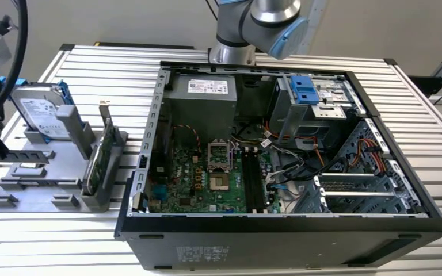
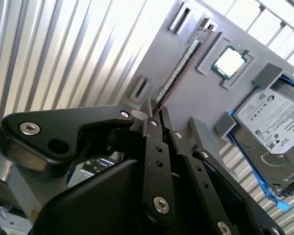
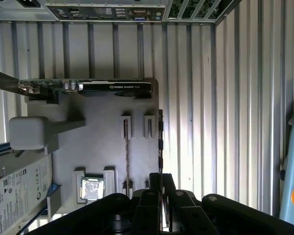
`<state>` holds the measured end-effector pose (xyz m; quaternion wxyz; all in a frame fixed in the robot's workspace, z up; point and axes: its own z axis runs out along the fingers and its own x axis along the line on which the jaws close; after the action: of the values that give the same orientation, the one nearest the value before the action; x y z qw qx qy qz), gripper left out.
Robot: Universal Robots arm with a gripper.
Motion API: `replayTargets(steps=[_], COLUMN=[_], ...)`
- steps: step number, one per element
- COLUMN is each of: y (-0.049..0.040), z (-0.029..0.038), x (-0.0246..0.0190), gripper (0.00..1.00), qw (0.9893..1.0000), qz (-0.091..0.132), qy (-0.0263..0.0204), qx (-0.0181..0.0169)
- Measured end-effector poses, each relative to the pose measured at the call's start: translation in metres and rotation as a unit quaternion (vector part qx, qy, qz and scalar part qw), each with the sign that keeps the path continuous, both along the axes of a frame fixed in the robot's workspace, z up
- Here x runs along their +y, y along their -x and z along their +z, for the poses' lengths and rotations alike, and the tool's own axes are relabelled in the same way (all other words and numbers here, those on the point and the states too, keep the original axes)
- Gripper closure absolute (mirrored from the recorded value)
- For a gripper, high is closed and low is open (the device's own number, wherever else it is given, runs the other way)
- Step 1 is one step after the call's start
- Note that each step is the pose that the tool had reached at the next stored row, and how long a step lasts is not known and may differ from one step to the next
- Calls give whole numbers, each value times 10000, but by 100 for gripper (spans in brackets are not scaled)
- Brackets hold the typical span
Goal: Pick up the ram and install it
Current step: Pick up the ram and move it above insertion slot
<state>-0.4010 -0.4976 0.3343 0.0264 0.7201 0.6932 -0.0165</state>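
Claw point(image 2: 156, 108) first: jaws look closed on one end of the ram point(image 2: 181, 66), which sticks out from the tips as far as I can tell. The ram stood on its long edge in slotted posts on the gray holder tray point(image 2: 191, 105). My guess is that left its thin faces free for a pinch from above. Beyond it sit a bare processor chip point(image 2: 229, 62) and, further out, the hard drive point(image 2: 274, 122), each in its own pocket. Well away from the claw, the PC case point(image 1: 282, 233) lies open on its side, so the memory slots point(image 1: 253, 178) face up. Ram's picked up now.
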Motion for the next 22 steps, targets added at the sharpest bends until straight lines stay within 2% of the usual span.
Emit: replayTargets(steps=[22], y=[0], z=[106], x=[0], gripper=[100], qw=[10000], qz=[0], qy=[0], qx=[1])
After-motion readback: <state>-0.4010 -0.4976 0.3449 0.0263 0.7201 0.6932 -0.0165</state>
